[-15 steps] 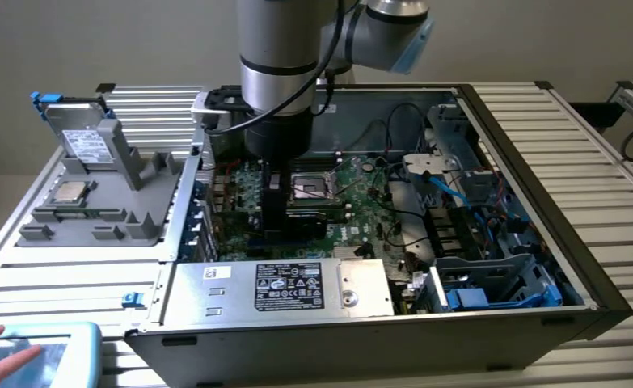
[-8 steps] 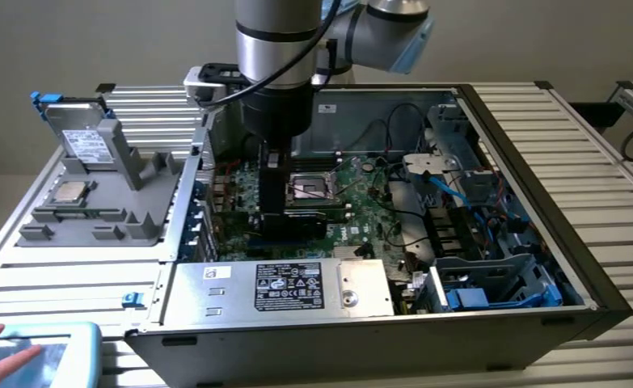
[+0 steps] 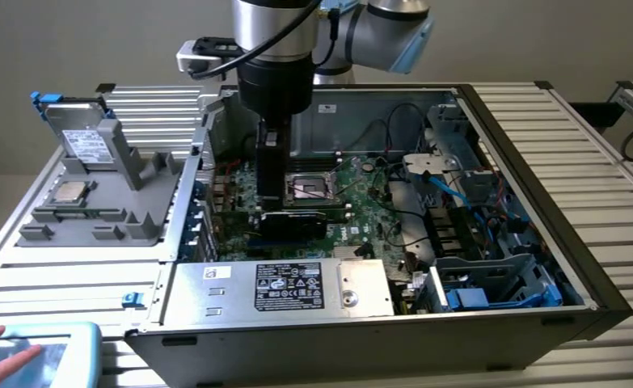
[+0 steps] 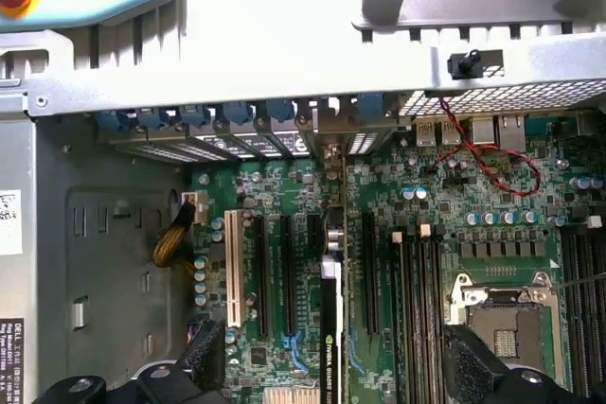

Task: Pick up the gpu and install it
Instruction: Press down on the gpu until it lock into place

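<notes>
Gripper: the arm's gripper (image 3: 274, 174) reaches down inside the open computer case (image 3: 532, 267), over the motherboard (image 3: 365, 182). In the wrist view its two black foam-faced fingers (image 4: 213, 352) stand spread well apart, one on each side of the card and touching neither face; it grips nothing.

Gpu: the gpu (image 4: 330, 328) stands on edge in an expansion slot between the fingers, seen end-on as a thin black-and-green strip. Its silver bracket end points toward the row of rear slot openings (image 4: 237, 144). From the exterior view it shows as a dark block (image 3: 289, 222) lying across the board just below the gripper.

Task standing: the card looks already placed in its slot and released. Whether it is pressed fully home cannot be told.

Nearby: the empty processor socket (image 4: 502, 314) sits just beside one finger; black slots (image 4: 286, 272) run parallel to the card on the other side.

Outer scene: a grey fixture (image 3: 100, 186) carrying a silver processor chip (image 3: 71, 191) stands at the exterior view's left; a person's hand (image 3: 9, 356) rests on a teal pendant (image 3: 73, 347) in the near corner.

Risk: a half-seated card could tilt or lift if a foam finger drags on it. A finger straying sideways could knock the socket frame or board components.
</notes>
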`<control>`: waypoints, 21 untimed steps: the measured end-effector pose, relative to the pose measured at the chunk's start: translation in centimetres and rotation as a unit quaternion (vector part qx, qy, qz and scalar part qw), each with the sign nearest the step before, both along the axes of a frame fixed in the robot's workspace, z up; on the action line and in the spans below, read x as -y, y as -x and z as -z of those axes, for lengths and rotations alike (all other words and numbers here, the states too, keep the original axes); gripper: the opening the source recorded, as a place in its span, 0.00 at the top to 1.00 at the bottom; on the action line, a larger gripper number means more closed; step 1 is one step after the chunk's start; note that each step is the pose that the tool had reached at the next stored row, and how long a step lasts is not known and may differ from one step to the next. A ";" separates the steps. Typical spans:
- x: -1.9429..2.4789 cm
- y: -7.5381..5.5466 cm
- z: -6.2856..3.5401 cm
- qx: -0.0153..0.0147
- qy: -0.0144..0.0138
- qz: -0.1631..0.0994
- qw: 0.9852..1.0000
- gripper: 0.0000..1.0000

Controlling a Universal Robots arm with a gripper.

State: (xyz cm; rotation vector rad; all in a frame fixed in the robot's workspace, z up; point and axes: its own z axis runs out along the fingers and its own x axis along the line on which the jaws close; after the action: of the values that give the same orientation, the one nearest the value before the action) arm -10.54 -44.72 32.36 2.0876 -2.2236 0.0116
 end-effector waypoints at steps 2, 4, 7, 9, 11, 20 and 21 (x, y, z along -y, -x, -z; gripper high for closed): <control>0.00 0.0 -0.67 0.000 0.000 0.000 1.000 0.02; 0.00 0.0 -1.33 0.000 0.000 0.000 1.000 0.02; 0.00 0.0 -2.32 0.000 0.000 0.000 1.000 0.02; 0.00 0.0 -3.01 0.000 0.000 0.000 1.000 0.02; 0.00 0.0 -3.65 0.000 0.000 0.000 1.000 0.02; 0.00 0.0 -6.67 0.000 0.000 0.000 1.000 0.02; 0.00 0.0 -7.01 0.000 0.000 0.000 1.000 0.02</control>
State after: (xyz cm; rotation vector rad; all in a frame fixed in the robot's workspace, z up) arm -10.53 -44.72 39.37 2.0877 -2.2236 0.0116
